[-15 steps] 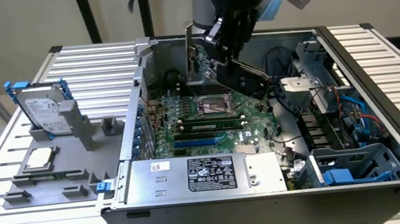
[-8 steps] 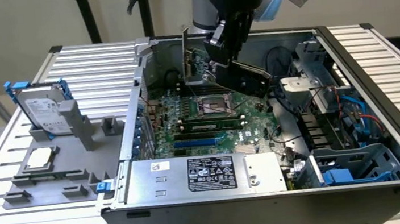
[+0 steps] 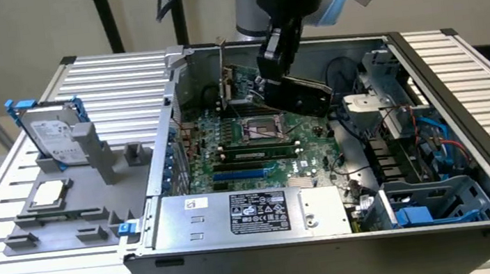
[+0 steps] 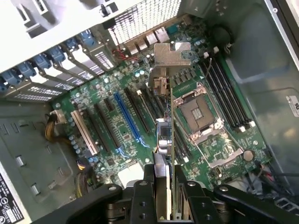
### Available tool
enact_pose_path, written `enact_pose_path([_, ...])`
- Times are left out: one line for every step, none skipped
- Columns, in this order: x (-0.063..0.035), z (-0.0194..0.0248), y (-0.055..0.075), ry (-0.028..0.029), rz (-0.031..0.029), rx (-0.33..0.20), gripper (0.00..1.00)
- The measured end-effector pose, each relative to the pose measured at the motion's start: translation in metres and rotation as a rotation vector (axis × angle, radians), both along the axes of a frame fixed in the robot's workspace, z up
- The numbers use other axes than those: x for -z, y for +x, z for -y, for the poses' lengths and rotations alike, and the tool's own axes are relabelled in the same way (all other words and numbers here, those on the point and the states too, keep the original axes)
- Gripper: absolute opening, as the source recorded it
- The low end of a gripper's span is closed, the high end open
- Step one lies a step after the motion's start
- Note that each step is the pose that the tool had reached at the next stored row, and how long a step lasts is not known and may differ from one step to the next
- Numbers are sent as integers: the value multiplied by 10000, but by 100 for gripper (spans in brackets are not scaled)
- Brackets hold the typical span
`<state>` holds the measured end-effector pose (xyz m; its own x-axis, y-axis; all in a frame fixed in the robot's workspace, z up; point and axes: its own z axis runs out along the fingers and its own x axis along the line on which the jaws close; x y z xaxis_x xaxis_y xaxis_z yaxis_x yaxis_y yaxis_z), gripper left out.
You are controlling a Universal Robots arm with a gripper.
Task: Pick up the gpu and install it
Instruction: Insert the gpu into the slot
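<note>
My gripper (image 3: 273,77) grips the gpu (image 3: 301,95) edge-on, upper centre of the exterior view, above the motherboard (image 3: 248,161). Its silver bracket (image 4: 170,53) is near the rear wall (image 4: 145,18); both faces have open room.

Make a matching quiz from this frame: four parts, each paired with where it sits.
Parts:
1. gpu
2. hard drive
3. CPU chip
4. power supply

Places:
A. lying flat on the grey fixture
B. clamped in the gripper, above the motherboard
C. standing upright in the grey fixture
D. inside the case, label facing up

Pairs: 1-B, 2-C, 3-A, 4-D
</note>
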<state>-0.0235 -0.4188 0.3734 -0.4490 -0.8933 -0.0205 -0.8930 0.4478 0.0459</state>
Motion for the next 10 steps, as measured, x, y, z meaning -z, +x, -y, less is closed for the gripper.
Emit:
enact_pose_path([3, 0, 0, -1, 0, -179, 28])
enact_pose_path([7, 0, 0, 1, 0, -353, 28])
enact_pose_path([9, 0, 0, 0, 0, -550, 28])
enact_pose_path([12, 0, 0, -1, 0, -729, 28])
enact_pose_path([15, 0, 0, -1, 0, -910, 28])
enact_pose_path([19, 0, 0, 1, 0, -1088, 28])
enact_pose_path([22, 0, 0, -1, 0, -1275, 28])
enact_pose_path([25, 0, 0, 1, 0, -1454, 28])
enact_pose_path([28, 0, 0, -1, 0, -1639, 28])
enact_pose_path([32, 0, 0, 0, 0, -1820, 28])
